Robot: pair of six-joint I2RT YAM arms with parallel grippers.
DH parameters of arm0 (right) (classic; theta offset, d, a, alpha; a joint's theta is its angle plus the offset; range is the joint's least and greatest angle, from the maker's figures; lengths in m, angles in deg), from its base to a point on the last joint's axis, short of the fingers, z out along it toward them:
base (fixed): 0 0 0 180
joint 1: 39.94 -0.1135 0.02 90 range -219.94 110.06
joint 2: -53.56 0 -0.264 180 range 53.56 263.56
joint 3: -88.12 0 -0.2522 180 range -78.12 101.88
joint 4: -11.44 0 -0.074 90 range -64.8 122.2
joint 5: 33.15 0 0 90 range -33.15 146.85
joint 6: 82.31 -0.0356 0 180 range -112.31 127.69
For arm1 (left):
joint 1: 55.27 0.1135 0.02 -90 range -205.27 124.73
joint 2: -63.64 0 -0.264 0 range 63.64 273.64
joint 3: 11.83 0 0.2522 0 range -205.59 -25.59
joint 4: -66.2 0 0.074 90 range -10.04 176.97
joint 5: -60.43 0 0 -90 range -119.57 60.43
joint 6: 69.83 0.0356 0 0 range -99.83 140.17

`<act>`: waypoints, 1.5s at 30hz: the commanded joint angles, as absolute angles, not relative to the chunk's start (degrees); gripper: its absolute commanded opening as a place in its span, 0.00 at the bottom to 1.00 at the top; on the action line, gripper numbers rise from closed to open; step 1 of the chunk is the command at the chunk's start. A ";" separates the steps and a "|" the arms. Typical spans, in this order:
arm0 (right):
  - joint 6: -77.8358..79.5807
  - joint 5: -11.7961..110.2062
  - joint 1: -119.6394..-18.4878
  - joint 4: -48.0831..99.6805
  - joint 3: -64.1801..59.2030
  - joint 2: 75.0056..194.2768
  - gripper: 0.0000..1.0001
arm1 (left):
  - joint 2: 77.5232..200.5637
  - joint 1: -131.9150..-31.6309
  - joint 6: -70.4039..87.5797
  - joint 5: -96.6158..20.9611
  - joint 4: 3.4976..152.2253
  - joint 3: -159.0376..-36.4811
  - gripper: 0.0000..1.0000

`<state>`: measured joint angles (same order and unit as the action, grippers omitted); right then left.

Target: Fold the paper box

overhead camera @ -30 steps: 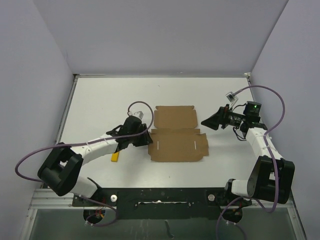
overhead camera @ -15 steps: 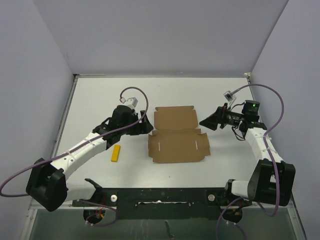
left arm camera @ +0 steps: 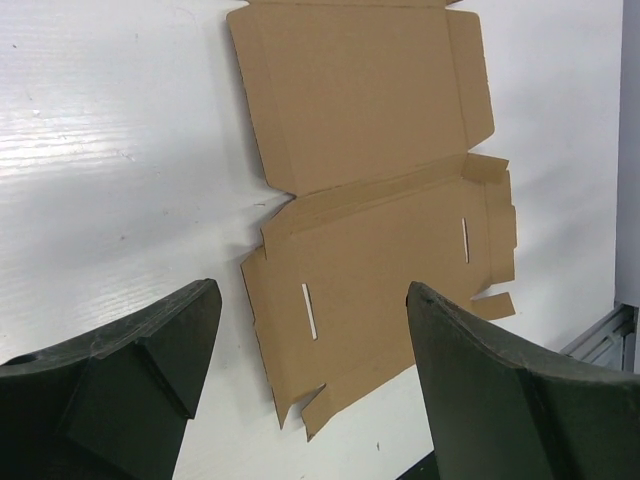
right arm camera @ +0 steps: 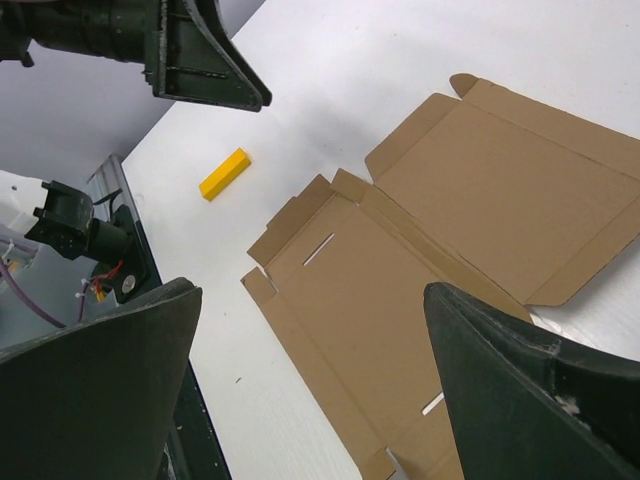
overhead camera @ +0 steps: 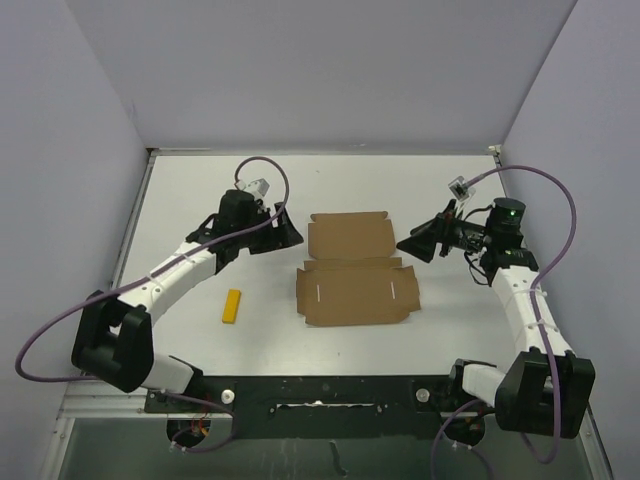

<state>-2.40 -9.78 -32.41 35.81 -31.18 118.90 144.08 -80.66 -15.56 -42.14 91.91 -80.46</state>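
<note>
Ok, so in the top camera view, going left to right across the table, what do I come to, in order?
yellow bar → left tool, open → paper box, lying flat and unfolded → right tool, open

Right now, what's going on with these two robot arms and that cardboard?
The arms are set to fold a paper box, which lies flat and unfolded between them. The left end effector is open just off the box's far left side, and the right end effector is open off its far right side. Neither touches it. A small yellow bar lies apart, nearer the left arm.
</note>
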 commanded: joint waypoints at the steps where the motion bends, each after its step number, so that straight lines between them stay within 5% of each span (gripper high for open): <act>1: -3.48 -10.82 -33.68 33.28 -29.09 118.51 0.99 | 148.76 -79.49 -17.66 -46.42 90.80 -84.92 0.74; 14: 11.76 -12.71 -34.42 44.21 -26.54 122.43 0.99 | 162.79 -74.56 -21.86 -55.15 83.18 -90.50 0.72; 37: 14.38 -5.90 -28.34 49.66 -22.94 136.32 0.94 | 185.08 -74.77 -21.41 -57.64 73.99 -99.67 0.71; 45: 14.39 -5.12 -29.13 50.27 -21.62 139.77 0.91 | 187.56 -75.00 -21.87 -60.32 74.95 -100.77 0.58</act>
<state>13.53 -5.11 -28.78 50.17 -24.41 138.09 184.76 -74.80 -22.22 -59.56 73.72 -99.91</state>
